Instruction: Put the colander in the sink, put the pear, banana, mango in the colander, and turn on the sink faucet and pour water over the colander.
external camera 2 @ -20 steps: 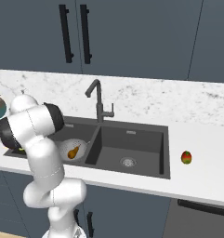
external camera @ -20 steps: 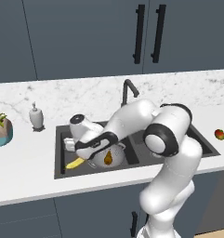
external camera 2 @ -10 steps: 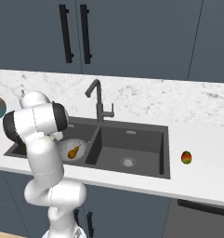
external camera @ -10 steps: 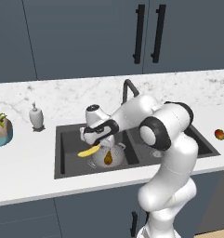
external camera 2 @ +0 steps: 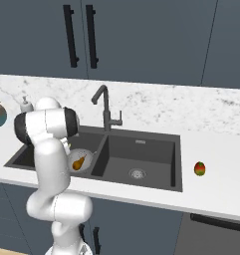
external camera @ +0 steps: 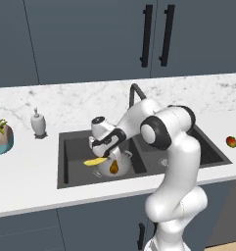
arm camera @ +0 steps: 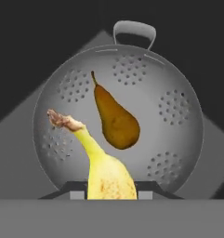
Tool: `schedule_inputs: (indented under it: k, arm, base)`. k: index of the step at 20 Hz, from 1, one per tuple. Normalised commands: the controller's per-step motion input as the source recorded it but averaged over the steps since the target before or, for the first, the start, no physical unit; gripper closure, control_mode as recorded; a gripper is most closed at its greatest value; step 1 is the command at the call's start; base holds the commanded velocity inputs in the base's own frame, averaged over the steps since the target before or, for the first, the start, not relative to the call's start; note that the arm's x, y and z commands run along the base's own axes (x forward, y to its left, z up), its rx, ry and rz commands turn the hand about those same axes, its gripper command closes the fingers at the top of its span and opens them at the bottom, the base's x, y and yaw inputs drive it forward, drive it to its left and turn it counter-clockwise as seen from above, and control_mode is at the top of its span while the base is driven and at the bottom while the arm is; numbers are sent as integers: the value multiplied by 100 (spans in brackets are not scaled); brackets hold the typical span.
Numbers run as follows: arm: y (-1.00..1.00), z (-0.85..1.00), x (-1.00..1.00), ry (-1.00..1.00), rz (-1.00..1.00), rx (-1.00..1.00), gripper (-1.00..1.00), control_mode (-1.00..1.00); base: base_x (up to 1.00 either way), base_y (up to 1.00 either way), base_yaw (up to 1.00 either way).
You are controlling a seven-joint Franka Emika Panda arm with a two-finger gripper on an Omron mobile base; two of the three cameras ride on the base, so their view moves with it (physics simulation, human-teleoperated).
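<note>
Gripping banana (arm camera: 108,174) lengthwise, stem toward colander (arm camera: 178,107) w/ pear (arm camera: 114,120): end effector (arm camera: 111,193) clamped.

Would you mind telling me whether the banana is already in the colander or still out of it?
Still out: the gripper holds the banana above the colander, where the pear lies alone.

Brown pear (arm camera: 115,122) lies in the colander (arm camera: 176,111); yellow banana (arm camera: 104,169) above it; mango (external camera 2: 199,169) on the counter
</note>
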Motion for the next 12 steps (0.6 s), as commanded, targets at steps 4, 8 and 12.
schedule_inputs:
  k: [4,8,12]
  arm:
    - [-30,-24,47,0,-17,0,100,-100]
    - [-34,-29,40,0,-11,0,100,-100]
    - [-20,-32,31,0,-5,0,100,-100]
  base:
    - [0,0,0]
    - [0,0,0]
    - [0,0,0]
